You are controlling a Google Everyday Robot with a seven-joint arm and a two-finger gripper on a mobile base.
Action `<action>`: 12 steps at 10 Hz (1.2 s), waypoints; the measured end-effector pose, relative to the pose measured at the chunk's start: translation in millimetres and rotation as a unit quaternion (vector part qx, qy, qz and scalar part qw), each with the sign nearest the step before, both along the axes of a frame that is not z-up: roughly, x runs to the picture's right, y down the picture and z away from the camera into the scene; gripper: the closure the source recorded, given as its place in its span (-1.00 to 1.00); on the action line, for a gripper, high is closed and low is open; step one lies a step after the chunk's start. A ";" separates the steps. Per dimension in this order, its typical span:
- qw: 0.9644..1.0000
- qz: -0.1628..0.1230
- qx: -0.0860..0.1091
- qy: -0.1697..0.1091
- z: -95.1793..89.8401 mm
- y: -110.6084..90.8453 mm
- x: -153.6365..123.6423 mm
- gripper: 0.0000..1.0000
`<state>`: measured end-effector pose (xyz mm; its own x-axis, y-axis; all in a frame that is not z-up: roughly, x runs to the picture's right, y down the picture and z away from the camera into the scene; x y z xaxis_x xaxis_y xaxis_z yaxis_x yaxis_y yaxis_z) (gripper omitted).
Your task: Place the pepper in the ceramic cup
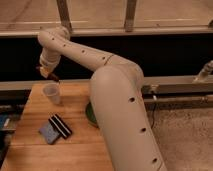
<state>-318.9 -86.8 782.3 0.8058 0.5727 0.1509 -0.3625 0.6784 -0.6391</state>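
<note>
The tool (pixel 49 76) hangs just above the ceramic cup (pixel 52 93) at the table's (pixel 75 145) far left, with the dark pepper (pixel 53 78) at its tip. A green bowl (pixel 90 115) peeks from behind the arm.

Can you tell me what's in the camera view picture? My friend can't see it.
A big white robot arm holds its gripper with a dark pepper just above a small whitish cup on a wooden table. A green bowl peeks out behind the arm.
</note>
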 end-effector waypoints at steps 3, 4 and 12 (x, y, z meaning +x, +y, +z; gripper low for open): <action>1.000 0.008 0.004 -0.006 -0.8 -0.7 -2.5 1.00; 1.000 0.009 0.004 -0.008 -0.8 -0.6 -4.0 1.00; 1.000 0.011 0.006 -0.020 -2.9 -1.4 -13.1 1.00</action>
